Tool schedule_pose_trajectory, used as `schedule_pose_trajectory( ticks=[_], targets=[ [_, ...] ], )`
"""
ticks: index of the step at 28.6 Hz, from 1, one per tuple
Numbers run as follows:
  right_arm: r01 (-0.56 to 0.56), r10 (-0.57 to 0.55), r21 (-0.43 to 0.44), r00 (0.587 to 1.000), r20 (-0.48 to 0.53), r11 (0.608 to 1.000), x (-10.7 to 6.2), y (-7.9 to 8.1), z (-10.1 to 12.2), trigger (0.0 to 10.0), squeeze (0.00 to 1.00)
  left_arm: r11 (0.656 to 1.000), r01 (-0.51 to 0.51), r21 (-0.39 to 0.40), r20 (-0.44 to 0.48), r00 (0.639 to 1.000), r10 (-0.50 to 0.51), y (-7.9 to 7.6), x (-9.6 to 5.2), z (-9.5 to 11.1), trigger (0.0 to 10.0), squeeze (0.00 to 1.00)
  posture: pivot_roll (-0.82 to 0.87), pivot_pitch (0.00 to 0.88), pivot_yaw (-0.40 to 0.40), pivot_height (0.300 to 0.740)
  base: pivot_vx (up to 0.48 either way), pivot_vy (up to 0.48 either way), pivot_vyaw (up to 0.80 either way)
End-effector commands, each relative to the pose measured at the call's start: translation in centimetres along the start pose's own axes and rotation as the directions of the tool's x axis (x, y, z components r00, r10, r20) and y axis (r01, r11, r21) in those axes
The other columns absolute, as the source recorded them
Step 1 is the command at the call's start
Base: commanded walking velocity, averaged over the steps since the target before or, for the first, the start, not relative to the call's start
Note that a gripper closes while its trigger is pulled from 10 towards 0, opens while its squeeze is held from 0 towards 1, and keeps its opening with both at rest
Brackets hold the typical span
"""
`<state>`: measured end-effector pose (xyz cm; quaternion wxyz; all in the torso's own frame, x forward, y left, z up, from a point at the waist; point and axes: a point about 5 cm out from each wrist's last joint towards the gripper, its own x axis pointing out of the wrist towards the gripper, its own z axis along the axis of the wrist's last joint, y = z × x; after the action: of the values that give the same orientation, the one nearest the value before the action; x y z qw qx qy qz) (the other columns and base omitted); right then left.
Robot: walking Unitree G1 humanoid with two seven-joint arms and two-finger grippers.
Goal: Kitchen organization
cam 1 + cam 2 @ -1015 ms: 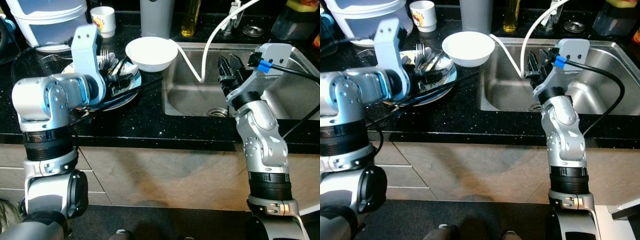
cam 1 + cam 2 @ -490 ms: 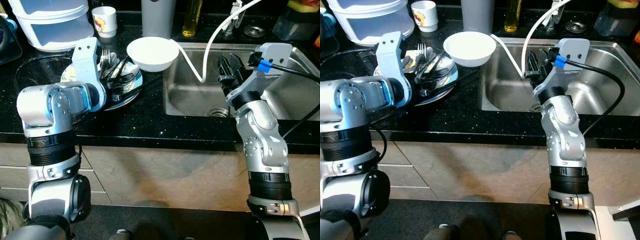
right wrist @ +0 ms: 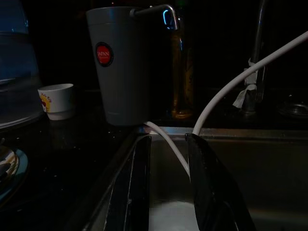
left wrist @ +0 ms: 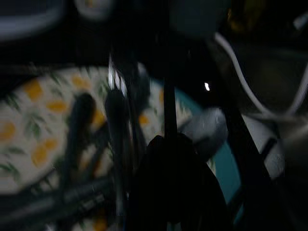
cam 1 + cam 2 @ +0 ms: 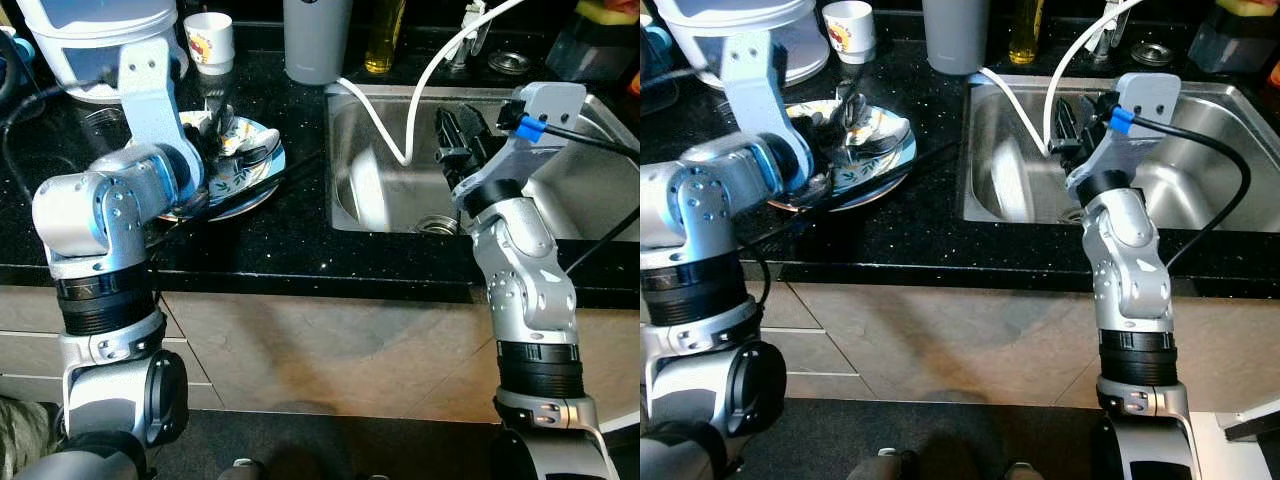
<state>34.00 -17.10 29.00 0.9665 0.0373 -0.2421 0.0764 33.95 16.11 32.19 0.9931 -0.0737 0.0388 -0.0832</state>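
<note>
White bowl (image 5: 366, 190) on edge, against sink (image 5: 560, 205) wall

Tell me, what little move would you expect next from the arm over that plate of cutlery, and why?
Probably the left gripper carries the piece of cutlery it holds away from the patterned plate. It hangs right over the pile, and the white bowl already lies in the sink.
</note>
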Motion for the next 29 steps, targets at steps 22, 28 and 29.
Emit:
schedule_pose_trajectory(
  ticks=[22,28,29],
  targets=[
    [-0.344,0.190,0.552,0.929,0.318,0.760,-1.9,0.0,4.5,10.0,0.00,0.709,0.180,0.682,0.243,0.858,-0.452,-1.8,-2.1,-1.6,10.0,0.00,0.12,0.133,0.004,0.740,0.000,0.000,0.00],
    [-0.449,0.305,0.620,0.893,0.331,0.643,-2.9,1.4,4.1,10.0,0.00,0.693,0.462,0.553,0.227,0.717,-0.659,-4.9,-3.6,-2.5,10.0,0.00,0.10,0.129,0.000,0.740,0.000,0.000,0.00],
    [-0.455,0.313,0.629,0.890,0.331,0.630,-3.0,1.5,4.0,10.0,0.00,0.673,0.494,0.550,0.218,0.693,-0.687,-5.3,-3.8,-2.8,10.0,0.00,0.10,0.129,0.000,0.740,0.000,0.000,0.00]
  ],
)
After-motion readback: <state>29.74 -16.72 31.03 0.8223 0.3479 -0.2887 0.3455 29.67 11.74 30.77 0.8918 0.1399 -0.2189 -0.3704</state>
